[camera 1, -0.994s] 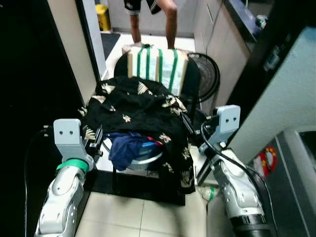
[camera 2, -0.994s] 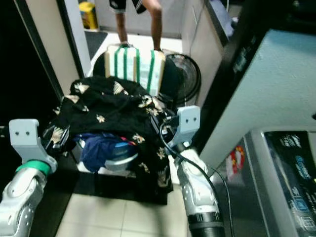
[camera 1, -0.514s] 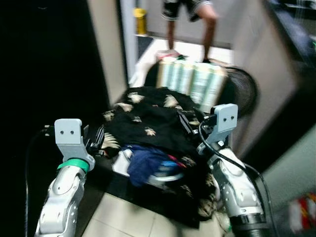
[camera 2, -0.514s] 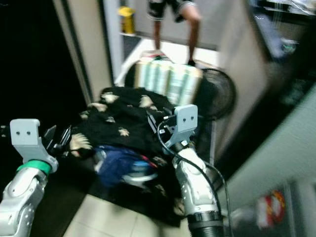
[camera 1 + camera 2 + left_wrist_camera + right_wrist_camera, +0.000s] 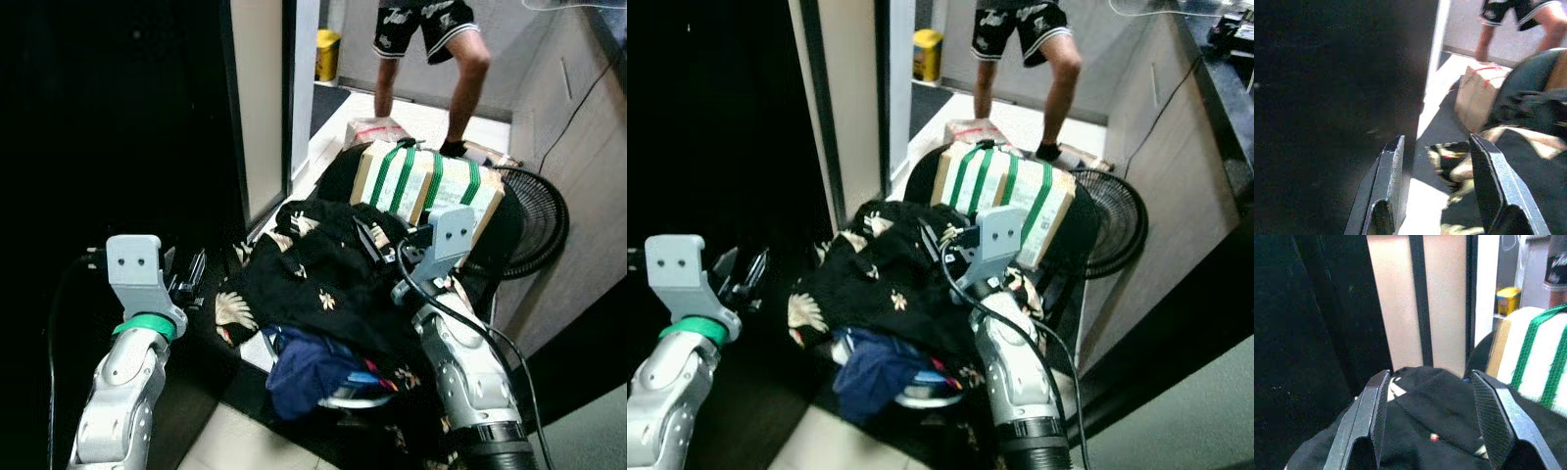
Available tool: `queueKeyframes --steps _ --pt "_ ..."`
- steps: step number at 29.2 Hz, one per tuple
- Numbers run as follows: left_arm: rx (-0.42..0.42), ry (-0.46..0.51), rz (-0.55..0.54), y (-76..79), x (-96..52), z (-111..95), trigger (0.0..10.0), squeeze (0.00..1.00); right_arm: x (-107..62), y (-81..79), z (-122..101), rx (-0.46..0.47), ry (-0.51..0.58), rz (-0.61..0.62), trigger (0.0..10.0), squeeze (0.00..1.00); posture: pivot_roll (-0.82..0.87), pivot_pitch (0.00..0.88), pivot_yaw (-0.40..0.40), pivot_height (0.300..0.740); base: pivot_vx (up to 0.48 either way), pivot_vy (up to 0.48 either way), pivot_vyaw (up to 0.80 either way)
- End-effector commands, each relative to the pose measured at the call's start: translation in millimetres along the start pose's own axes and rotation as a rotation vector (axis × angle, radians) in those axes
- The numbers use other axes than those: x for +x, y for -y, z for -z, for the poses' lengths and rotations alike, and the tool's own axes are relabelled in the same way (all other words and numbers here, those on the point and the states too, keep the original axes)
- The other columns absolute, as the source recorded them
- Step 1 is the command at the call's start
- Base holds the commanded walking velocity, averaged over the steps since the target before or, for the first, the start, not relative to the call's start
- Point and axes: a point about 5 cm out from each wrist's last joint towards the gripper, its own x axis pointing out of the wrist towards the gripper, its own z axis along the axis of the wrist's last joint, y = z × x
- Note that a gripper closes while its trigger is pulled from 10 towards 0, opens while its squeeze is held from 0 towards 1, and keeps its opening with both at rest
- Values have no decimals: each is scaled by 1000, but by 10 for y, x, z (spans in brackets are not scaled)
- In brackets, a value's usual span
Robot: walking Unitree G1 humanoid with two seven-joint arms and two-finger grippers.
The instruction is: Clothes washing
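A black shirt with pale leaf prints (image 5: 313, 284) is heaped over a white laundry basket (image 5: 343, 399). A dark blue garment (image 5: 309, 372) hangs over the basket's near rim. My right gripper (image 5: 372, 240) hovers open just above the top of the black shirt; the right wrist view has the shirt (image 5: 1440, 431) below the spread fingers (image 5: 1488, 406). My left gripper (image 5: 191, 277) stands open at the pile's left edge, apart from the cloth, with nothing between its fingers (image 5: 1393, 166).
Behind the pile stands a cardboard box with green straps (image 5: 426, 186) and a floor fan (image 5: 539, 220). A person's legs (image 5: 431, 39) stand in the doorway by a yellow bin (image 5: 328, 54) and a small taped box (image 5: 377, 129). A dark panel stands to the left.
The camera has swung left, so the whole scene shifted right and the grey machine at the right left the picture. Both grippers have moved and turned and stay open.
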Motion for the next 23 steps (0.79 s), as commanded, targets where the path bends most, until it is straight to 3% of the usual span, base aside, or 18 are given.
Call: queueKeyframes --steps 1,2,3,4,8,10,11,13,15,23 --pt "-8 -10 5 1 -29 34 10000 0 -50 83 138 13 -67 55 10000 0 124 25 43 740 0 0 0" --pt "-7 -9 9 4 -31 33 10000 0 -73 137 172 28 -70 88 10000 0 124 25 43 740 0 0 0" --pt "-7 -9 11 4 -31 32 10000 0 -102 200 206 35 -73 126 10000 396 124 25 43 740 0 0 0" --pt "-7 -9 12 2 -32 31 10000 0 -136 257 237 57 -72 155 10000 1000 124 31 43 740 0 0 0" --pt "-8 -10 13 0 -36 34 10000 0 -221 358 334 57 -118 189 10000 1000 120 38 46 740 0 0 0" --pt "-12 -15 20 8 -39 44 10000 0 -269 393 480 34 -225 199 10000 1000 120 38 46 740 0 0 0" --pt "-12 -15 20 8 -39 44 10000 0 -269 393 480 34 -225 199 10000 1000 120 38 46 740 0 0 0" --pt "-17 -21 37 30 -37 46 10000 0 -327 401 699 11 -370 180 10000 1000 118 53 53 740 0 0 0" --pt "-19 -22 44 40 -36 46 10000 0 -347 400 778 8 -417 174 10000 1000 118 53 53 740 0 0 0" --pt "-21 -32 65 77 -62 30 10000 0 -278 356 901 48 -461 159 10000 1000 129 92 62 740 0 0 0"
